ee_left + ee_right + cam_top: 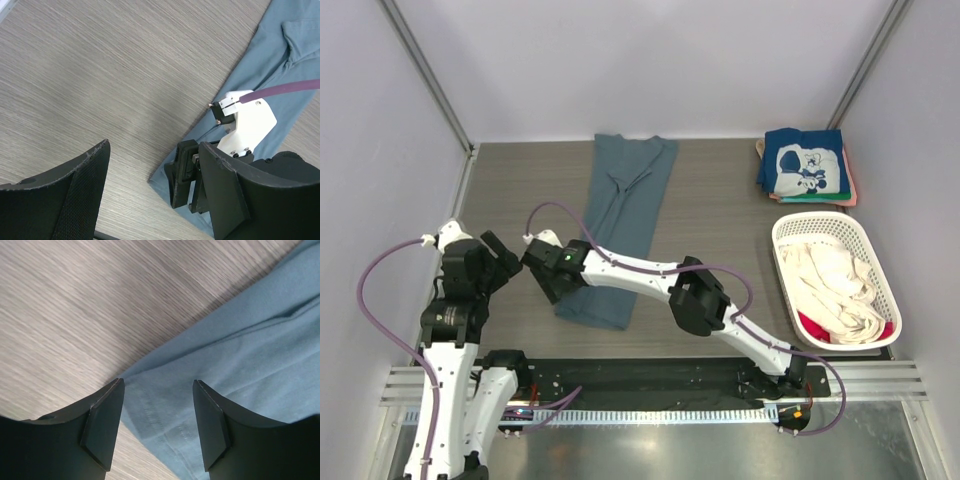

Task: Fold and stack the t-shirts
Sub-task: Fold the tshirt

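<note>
A: The pincers?
B: The right pincer [158, 390] stands wide over the slate-blue t-shirt [625, 215] at its near hem, gripping nothing; the left pincer [155, 150], open too, hangs above the counter [720, 235] beside it.
A: Any writing?
B: The folded navy t-shirt [805, 163], far right, has a white cartoon print, too small to read.

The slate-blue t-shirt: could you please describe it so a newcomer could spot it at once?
On the grey wood-grain table, look left of the white plastic lattice basket. The plain slate-blue cloth t-shirt lies as one long strip, unlike the small folded navy printed t-shirt.
</note>
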You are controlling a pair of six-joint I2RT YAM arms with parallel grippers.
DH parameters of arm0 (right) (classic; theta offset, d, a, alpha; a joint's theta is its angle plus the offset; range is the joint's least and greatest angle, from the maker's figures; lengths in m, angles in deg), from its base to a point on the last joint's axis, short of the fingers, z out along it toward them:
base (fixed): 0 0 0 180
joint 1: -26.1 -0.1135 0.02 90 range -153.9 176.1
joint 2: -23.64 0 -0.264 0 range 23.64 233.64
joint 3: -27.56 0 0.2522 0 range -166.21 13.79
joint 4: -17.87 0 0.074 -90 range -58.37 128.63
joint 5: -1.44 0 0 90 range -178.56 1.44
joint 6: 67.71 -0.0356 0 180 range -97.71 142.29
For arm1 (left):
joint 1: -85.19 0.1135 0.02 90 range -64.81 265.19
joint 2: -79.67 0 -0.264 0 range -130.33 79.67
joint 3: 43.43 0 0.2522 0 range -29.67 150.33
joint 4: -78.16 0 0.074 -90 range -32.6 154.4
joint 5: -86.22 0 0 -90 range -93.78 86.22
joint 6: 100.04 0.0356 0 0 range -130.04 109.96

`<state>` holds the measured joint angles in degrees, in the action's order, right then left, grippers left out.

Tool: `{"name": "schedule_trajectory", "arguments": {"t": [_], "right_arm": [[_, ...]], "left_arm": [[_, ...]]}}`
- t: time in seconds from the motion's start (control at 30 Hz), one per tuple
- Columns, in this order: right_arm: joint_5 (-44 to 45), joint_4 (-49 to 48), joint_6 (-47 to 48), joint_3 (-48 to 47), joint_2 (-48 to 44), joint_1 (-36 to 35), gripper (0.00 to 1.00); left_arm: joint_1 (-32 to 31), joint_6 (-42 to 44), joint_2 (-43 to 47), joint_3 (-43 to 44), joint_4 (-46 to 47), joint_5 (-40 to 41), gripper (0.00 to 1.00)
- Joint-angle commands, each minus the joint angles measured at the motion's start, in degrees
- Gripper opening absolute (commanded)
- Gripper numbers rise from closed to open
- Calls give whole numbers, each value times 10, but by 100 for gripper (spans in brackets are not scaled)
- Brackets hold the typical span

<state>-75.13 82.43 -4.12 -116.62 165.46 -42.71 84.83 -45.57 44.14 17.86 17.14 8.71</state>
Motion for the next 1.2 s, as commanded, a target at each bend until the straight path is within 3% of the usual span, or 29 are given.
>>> {"name": "schedule_trajectory", "arguments": {"t": [0.0,0.4,0.77,1.03,1.07,1.1,1.17], "right_arm": [[4,-29,4,-27,-7,-21,63],[2,-27,-14,6,2,-33,53],[31,-12,-21,8,0,-40,22],[48,-13,-27,5,-24,-40,20],[55,-14,-28,4,-26,-40,22],[58,-15,-33,4,-29,-40,31],[59,-25,-33,3,-37,-39,39]], "left_arm": [[1,-2,5,2,24,1,73],[1,-22,58,5,9,65,73],[1,-24,62,2,10,66,74],[1,-23,63,1,11,62,73],[1,-23,63,1,11,62,74],[1,-23,63,1,11,63,74],[1,-22,64,1,11,63,74]]}}
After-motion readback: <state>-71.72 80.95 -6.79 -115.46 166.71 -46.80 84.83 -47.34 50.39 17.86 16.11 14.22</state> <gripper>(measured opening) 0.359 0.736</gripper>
